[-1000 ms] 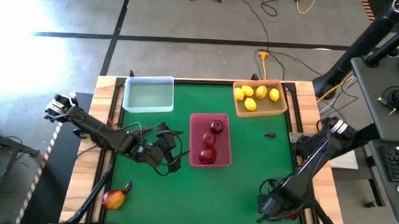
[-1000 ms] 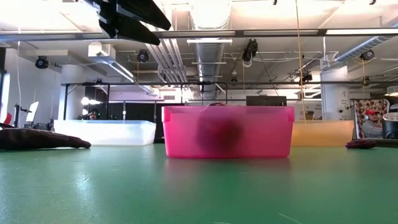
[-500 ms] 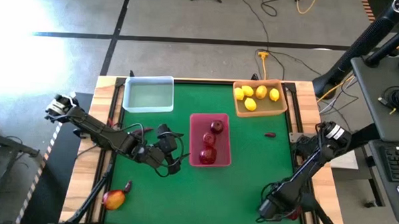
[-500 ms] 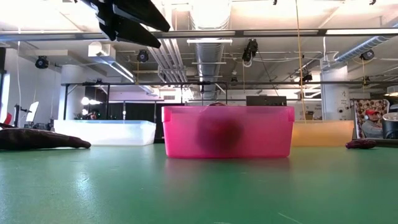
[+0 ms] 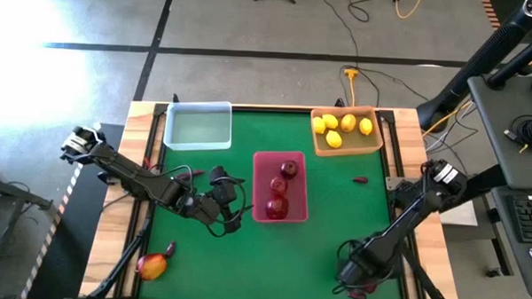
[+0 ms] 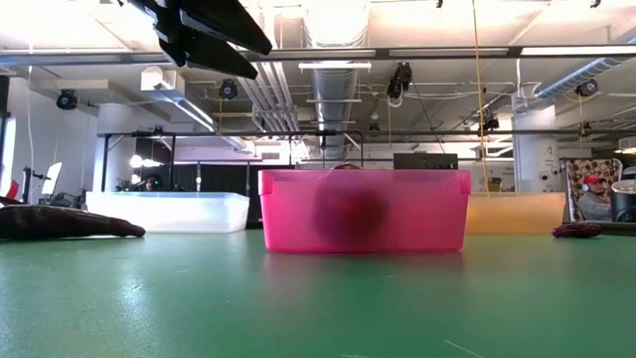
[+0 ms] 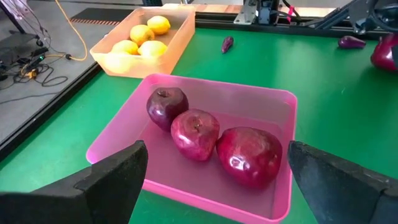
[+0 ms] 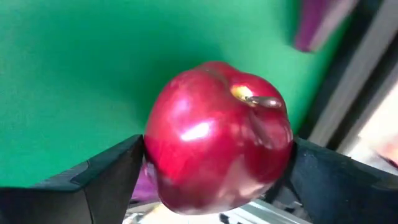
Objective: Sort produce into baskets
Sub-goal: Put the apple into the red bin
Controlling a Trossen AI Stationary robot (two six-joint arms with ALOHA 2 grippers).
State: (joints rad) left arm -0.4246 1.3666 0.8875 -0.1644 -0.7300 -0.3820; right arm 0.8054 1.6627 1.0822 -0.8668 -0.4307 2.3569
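My right gripper (image 5: pixel 355 279) is at the table's near right corner, shut on a glossy red apple (image 8: pixel 217 137). My left gripper (image 5: pixel 227 208) hangs open and empty just left of the pink tray (image 5: pixel 258 186), above the table; it also shows in the low view (image 6: pixel 209 35). The pink tray holds three red fruits (image 7: pixel 199 132). The tan tray (image 5: pixel 373 144) at the far right holds several lemons (image 5: pixel 338 130). The pale blue tray (image 5: pixel 198 127) stands at the far left. A red-yellow fruit (image 5: pixel 153 267) lies at the near left. My right gripper pinches the red apple between its two fingers, one on each of the apple's opposite sides (image 8: pixel 155 155). The apple's stem end (image 8: pixel 252 96) faces the wrist camera. Whether the apple rests on the table cannot be told.
Small maroon pieces lie on the green table: one right of the pink tray (image 5: pixel 360 180), one beside the red-yellow fruit (image 5: pixel 169 248), one near my right gripper (image 8: pixel 317 22). The low view shows one at the left (image 6: pixel 60 222) and one at the right (image 6: pixel 576 230).
My right gripper has come down low over the table, shifting a little toward the table's left.
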